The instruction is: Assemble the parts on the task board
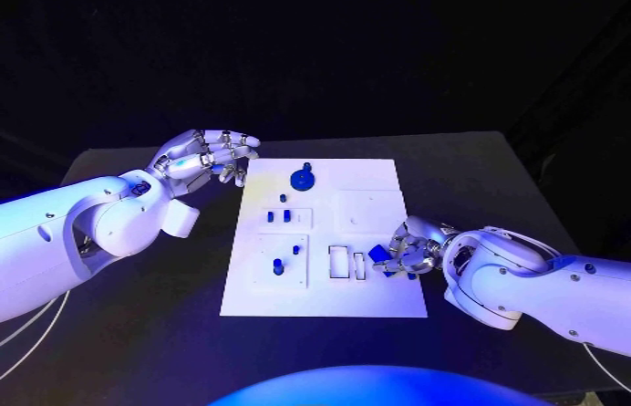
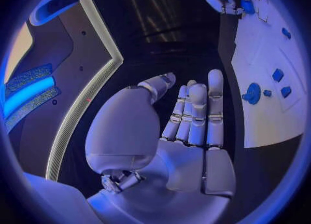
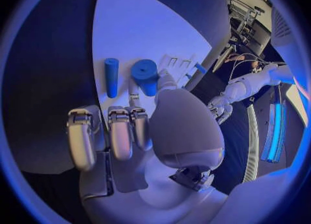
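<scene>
The white task board lies in the middle of the black table. My right hand is at the board's right edge and pinches a stubby blue part between thumb and finger. The right wrist view shows that part at the fingertips, with a slim blue cylinder lying on the board beside it. My left hand hovers off the board's far left corner, fingers apart, holding nothing. A round blue knob stands near the board's far edge. Small blue pieces and a blue peg sit in the left column.
Two narrow white slots lie just left of my right hand. In the left wrist view the board carries the knob and small blue pieces. Bare black table surrounds the board.
</scene>
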